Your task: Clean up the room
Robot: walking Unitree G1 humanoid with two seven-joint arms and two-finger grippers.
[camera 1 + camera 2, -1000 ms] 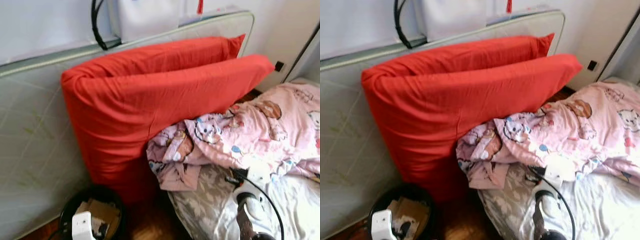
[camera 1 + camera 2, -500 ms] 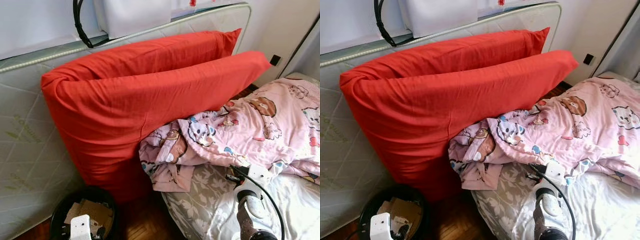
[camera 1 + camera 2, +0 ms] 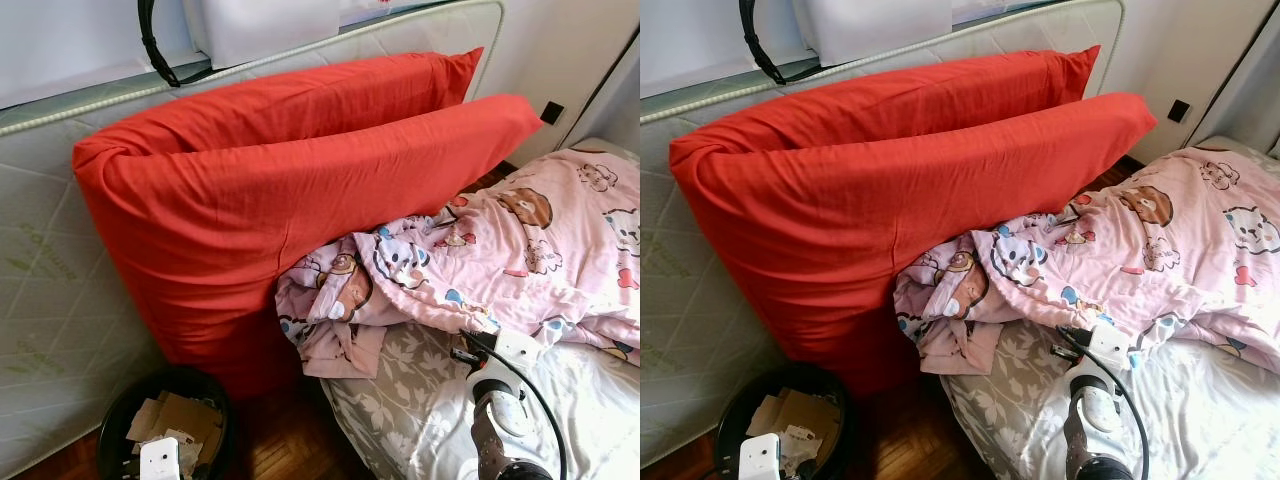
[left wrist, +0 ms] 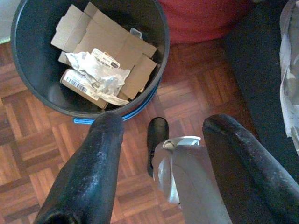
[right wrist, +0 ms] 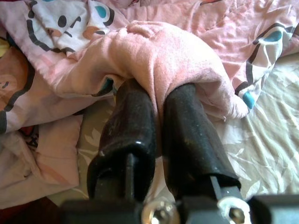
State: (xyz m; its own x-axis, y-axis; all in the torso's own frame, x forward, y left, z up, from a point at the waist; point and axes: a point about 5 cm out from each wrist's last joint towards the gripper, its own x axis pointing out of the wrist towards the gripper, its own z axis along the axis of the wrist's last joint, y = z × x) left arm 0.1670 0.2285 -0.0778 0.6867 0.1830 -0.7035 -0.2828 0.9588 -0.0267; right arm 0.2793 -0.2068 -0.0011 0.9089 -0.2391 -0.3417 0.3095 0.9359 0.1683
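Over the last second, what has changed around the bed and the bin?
Mostly the camera shifted; nothing in the room visibly moved. The right end effector stays shut on the pink blanket at the bed's edge. The left end effector hangs open over the floor beside the bin. The red cushion stands unchanged.

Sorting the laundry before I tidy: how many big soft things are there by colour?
Red cushion: 1
Pink cartoon blanket: 1, pinched in the right end effector
White mattress on edge: 1
Total: 3

Pink blanket [image 3: 520, 250] on bed [image 3: 400, 410]
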